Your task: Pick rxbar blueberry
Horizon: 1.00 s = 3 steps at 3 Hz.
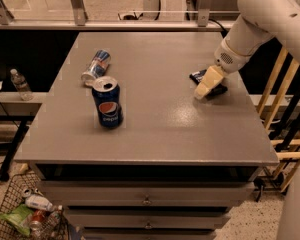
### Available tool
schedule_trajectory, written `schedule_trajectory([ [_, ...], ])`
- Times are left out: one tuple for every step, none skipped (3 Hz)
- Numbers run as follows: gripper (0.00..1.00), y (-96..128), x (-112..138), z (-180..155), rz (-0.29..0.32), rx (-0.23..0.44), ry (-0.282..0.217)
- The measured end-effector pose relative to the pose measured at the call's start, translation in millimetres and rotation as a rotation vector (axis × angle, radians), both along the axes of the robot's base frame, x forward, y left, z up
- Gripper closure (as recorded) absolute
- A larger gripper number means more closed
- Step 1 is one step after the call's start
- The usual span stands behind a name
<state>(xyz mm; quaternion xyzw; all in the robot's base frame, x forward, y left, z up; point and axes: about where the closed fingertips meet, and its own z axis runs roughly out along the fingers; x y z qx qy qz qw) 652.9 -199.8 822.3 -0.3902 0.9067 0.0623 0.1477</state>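
Note:
The rxbar blueberry (197, 76) is a dark flat bar lying on the grey table (155, 109) at its right side, mostly covered by my gripper. My gripper (206, 86) with cream-coloured fingers (208, 80) is down at the bar, right over it. The white arm reaches in from the upper right.
A blue Pepsi can (107, 103) stands upright left of centre. A silver-blue-red slim can (95, 66) lies on its side behind it. Wooden racks (285, 109) stand right of the table. A wire basket of trash (25, 215) and a water bottle (20, 83) are at the left.

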Motion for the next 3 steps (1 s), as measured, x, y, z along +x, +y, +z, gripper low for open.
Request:
schedule_trajectory([
  [0.41,2.4,0.2,-5.2,0.0,0.008,0.005],
  [0.65,2.7,0.2,0.0,0.0,0.009,0.005],
  [0.87,2.8,0.2,7.6,0.001,0.009,0.005],
])
